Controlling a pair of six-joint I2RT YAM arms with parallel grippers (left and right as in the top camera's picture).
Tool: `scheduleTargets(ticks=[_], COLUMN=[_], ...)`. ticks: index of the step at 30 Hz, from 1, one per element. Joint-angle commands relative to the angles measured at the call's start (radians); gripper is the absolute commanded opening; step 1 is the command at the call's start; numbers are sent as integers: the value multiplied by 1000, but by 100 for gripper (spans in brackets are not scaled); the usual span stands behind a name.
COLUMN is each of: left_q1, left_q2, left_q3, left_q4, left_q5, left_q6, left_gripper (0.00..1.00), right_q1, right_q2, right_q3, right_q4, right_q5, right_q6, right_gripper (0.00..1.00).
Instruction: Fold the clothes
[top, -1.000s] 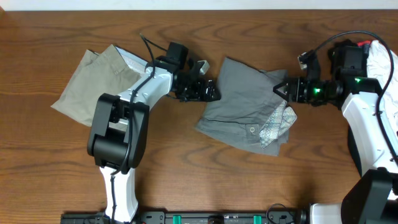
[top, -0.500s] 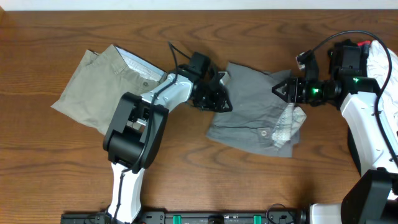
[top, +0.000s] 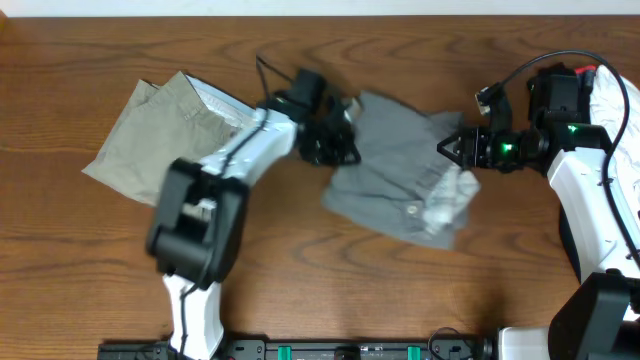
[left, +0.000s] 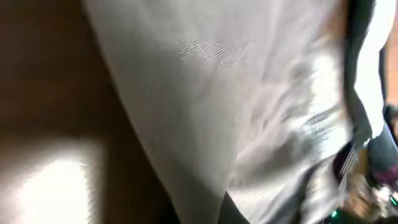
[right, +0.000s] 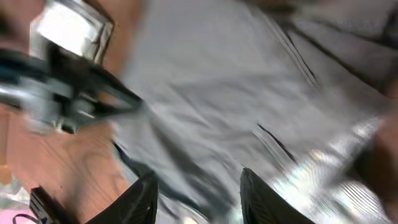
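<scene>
Table (top: 400, 300) bears khaki shorts (top: 150, 135) lying flat at left, apart from the work. Grey shorts (top: 395, 170) lie rumpled mid-table, unfolded. Left gripper (top: 338, 140) meets their left edge and right gripper (top: 447, 147) their right, the left one lifting them. The left one is clenched, the right one part open.

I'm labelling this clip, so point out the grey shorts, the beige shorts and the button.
grey shorts (top: 392, 168), overhead view, middle of the cloth.
beige shorts (top: 150, 140), overhead view, middle of the cloth.
button (top: 412, 208), overhead view, its round face.
</scene>
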Motion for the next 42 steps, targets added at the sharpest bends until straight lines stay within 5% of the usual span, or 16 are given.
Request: scheduleTargets(ticks=[1,18,27,38,42], left_q1=[83,636,709,715,726], left_q2=[-146,-174,-175,-292,-329], left_q3=[79,74,72,74,74], left_q4=[6,-272,-440,-249,-219], left_q5=[-87,-264,-477,-205,-216], left_q6=[3,-20,-55,-74,-124], left_gripper=[6,6,6,6,6], right_q1=[11,11,11,11,11], right_q2=[-6,-6,-6,-6,-6], right_q3=[-4,-4,-4,-4,-4], right_q4=[-9,-15,-15,-6,-9], right_q5=[7,8,34,34,33], right_q6=[-15,-15,-15,-15,-15], right_gripper=[41,40,39,39,38])
